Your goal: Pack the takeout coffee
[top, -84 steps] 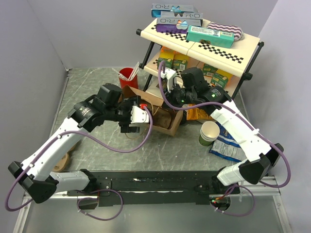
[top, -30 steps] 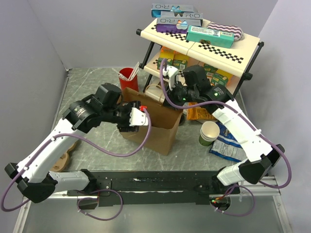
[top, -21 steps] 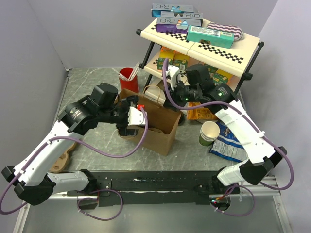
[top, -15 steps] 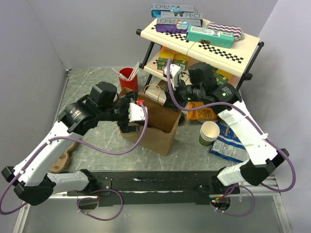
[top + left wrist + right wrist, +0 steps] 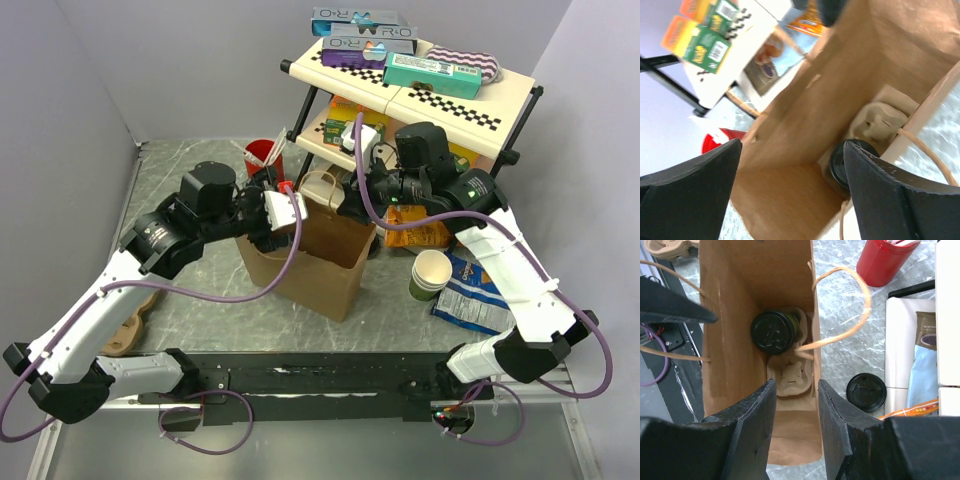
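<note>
Right, the takeout coffee [image 5: 772, 331] is down inside the brown paper bag [image 5: 735, 275], upright at the bottom, its round black lid facing up at my right wrist camera. It sits in one pocket of a pulp cup carrier [image 5: 790, 371] that lies across the bag's floor. The bag stands upright with its mouth open, and one twine handle [image 5: 852, 295] arcs loose over the rim.

My right gripper [image 5: 796, 385] hovers over the bag's mouth, fingers parted with nothing between them. My left gripper [image 5: 791, 145] looks into the bag at a slant from the opposite rim, jaws spread wide and gripping nothing; from there I catch only the edge of the coffee's lid beside the carrier.

Outside the bag, a loose black lid [image 5: 866, 392] lies on the marbled table [image 5: 840, 355] just beside the bag's wall, and a red cup [image 5: 885, 260] stands further off. From above, a two-tier rack [image 5: 455, 100] stands behind the bag, a stack of green cups [image 5: 430, 275] stands to its right, and a spare pulp carrier [image 5: 125, 335] lies near the table's left edge.
</note>
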